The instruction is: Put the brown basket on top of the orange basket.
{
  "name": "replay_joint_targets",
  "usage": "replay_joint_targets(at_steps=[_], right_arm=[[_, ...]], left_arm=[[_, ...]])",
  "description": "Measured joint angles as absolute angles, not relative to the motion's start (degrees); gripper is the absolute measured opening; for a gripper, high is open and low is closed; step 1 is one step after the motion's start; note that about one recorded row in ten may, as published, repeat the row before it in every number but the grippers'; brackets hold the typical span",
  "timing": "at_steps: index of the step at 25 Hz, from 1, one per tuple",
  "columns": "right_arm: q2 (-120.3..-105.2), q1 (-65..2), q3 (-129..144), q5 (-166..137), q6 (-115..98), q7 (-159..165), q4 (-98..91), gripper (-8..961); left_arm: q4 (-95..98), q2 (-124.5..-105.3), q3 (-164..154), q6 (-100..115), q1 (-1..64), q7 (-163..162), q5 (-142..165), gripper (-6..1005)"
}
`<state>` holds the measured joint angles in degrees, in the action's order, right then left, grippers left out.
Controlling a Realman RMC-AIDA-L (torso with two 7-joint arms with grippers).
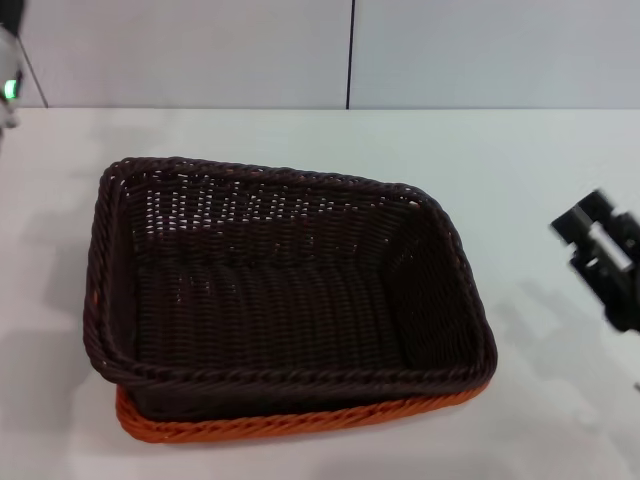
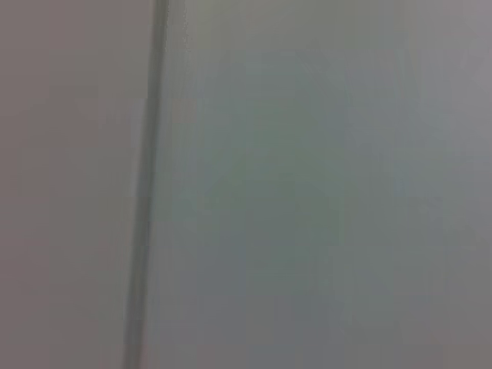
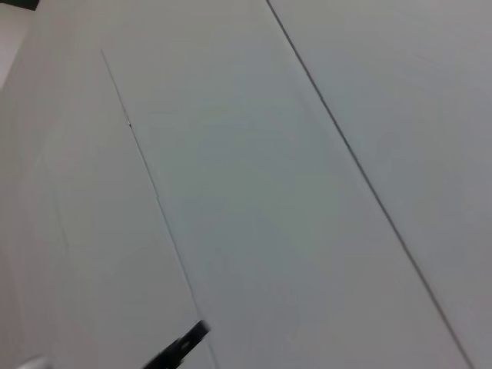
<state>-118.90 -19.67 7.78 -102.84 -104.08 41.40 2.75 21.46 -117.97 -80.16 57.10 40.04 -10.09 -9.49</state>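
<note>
The brown basket (image 1: 290, 290) sits inside the orange basket (image 1: 300, 425) in the middle of the white table. Its dark rim stands above the orange rim, which shows only along the near edge and near corners. The brown basket holds nothing. My right gripper (image 1: 600, 250) hovers to the right of the stacked baskets, apart from them and touching nothing. Only a part of my left arm (image 1: 8, 85) shows, at the far left edge of the head view, well away from the baskets. Both wrist views show plain wall panels and no basket.
The white table (image 1: 540, 180) spreads around the baskets on all sides. A pale wall with a dark vertical seam (image 1: 350, 55) rises behind its far edge.
</note>
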Motion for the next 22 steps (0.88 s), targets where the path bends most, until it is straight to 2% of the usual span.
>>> replay_joint_targets(at_steps=[2, 4, 9, 15, 17, 22], right_arm=[[-118.84, -20.2, 6.0, -102.6, -104.4, 41.4, 0.8, 562], [-118.83, -20.9, 3.5, -102.6, -104.4, 41.4, -1.1, 562], [-118.55, -24.3, -4.1, -102.4, -100.7, 41.7, -6.4, 562], [-118.25, -31.4, -7.9, -95.2, -89.1, 38.7, -11.4, 562], [-118.08, -33.6, -7.7, -92.2, -85.6, 36.5, -11.6, 562], [-117.99, -40.1, -8.0, -86.4, -78.4, 27.6, -10.9, 562]], left_arm=[[21.5, -117.94, -74.4, 58.7, 37.4, -9.2, -9.5, 844], [21.5, -117.94, -74.4, 58.7, 37.4, -9.2, -9.5, 844], [21.0, -118.2, -72.4, 60.8, 29.1, -12.6, -9.7, 844], [20.0, -118.22, -74.9, 62.9, 25.3, -17.8, -9.5, 844], [19.2, -118.12, -79.6, 64.7, 20.5, -21.5, -9.5, 844], [17.5, -118.28, -81.6, 65.1, 18.9, -21.7, -9.5, 844]])
